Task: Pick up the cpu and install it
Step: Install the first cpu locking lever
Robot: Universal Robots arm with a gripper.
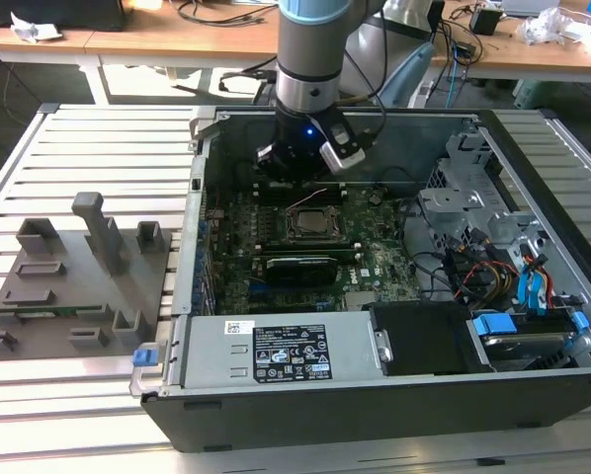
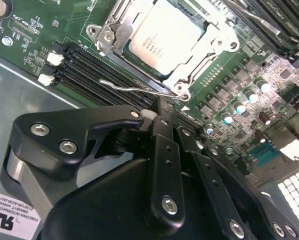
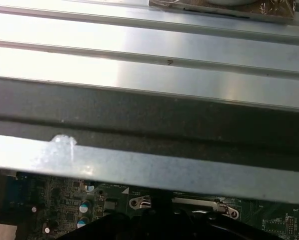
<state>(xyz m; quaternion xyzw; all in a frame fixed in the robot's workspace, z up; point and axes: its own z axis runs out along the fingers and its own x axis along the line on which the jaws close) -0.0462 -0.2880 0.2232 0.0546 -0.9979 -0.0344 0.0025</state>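
- Claw (image 2: 157, 117): in the second wrist view its black fingers (image 2: 162, 165) lie together with no gap between them and nothing gripped; the tips hang just above the board (image 2: 229, 90), near a corner of the socket (image 2: 102, 37) and beside its thin wire lever (image 2: 129, 89).
- Cpu (image 2: 162, 35): seated flat in the socket, metal top facing up, edges square with the frame; being square, it has no long axis.
- Socket frame: metal, open around the cpu; dark memory slots (image 2: 89, 65) run alongside.
- Exterior view: the arm (image 1: 315, 49) reaches down into the open case (image 1: 276, 355), claw (image 1: 300, 173) just behind the socket (image 1: 310, 222).
- Grey fixture (image 1: 73, 281): on the slatted tabletop (image 1: 78, 395), to the exterior view's left of the case.
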